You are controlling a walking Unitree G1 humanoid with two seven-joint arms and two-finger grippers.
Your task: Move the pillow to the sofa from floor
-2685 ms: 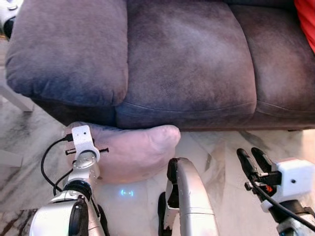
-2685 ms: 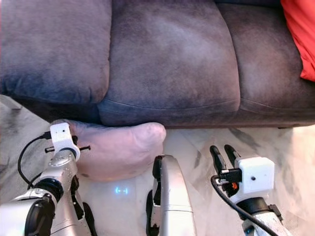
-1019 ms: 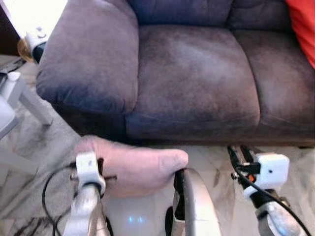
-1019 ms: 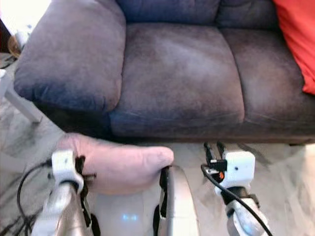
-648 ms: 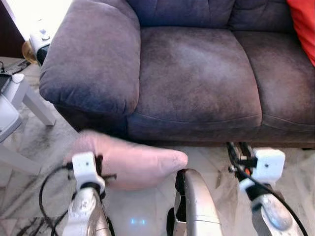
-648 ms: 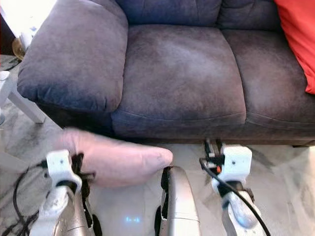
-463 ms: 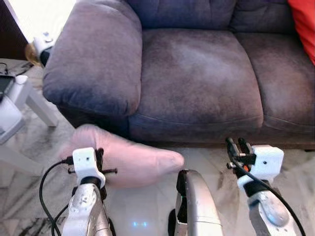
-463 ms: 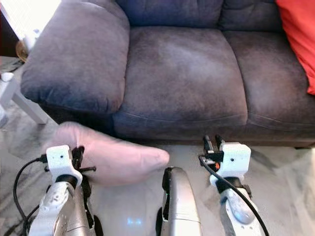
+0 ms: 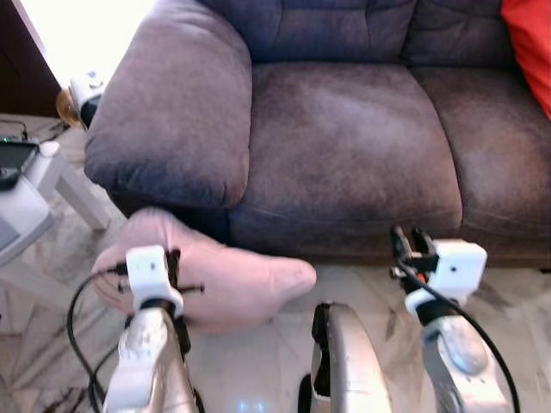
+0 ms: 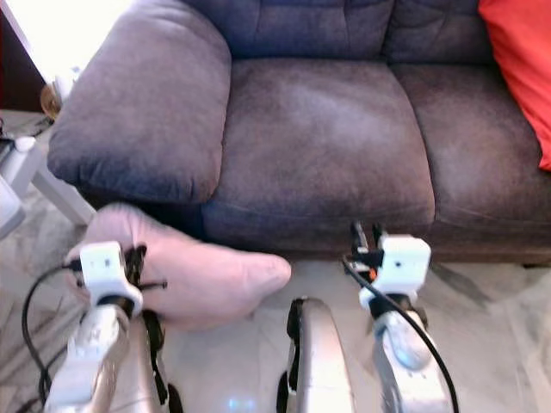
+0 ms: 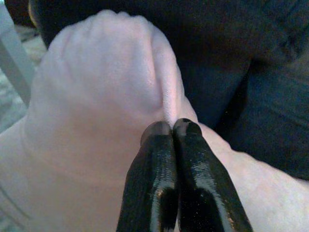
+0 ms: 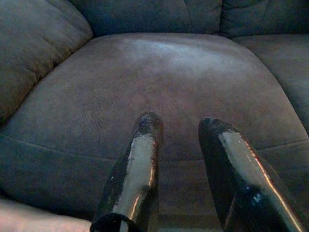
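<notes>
The dark sofa filled 12 o'clock, its seat bare, a red cushion at 2 o'clock. The pink pillow sat at 8 o'clock against the sofa's base below the armrest; whether it had left the floor was unclear. Its long axis ran 9 to 3, the tapered corner pointing toward 3. The left gripper was pinched together on a fold of pillow fabric. The right gripper hung parted, holding nothing, facing the seat. To do this lift well, I judged the pinch must hold firm while the pillow rose above the seat's front edge, the free gripper supporting the sagging far end
</notes>
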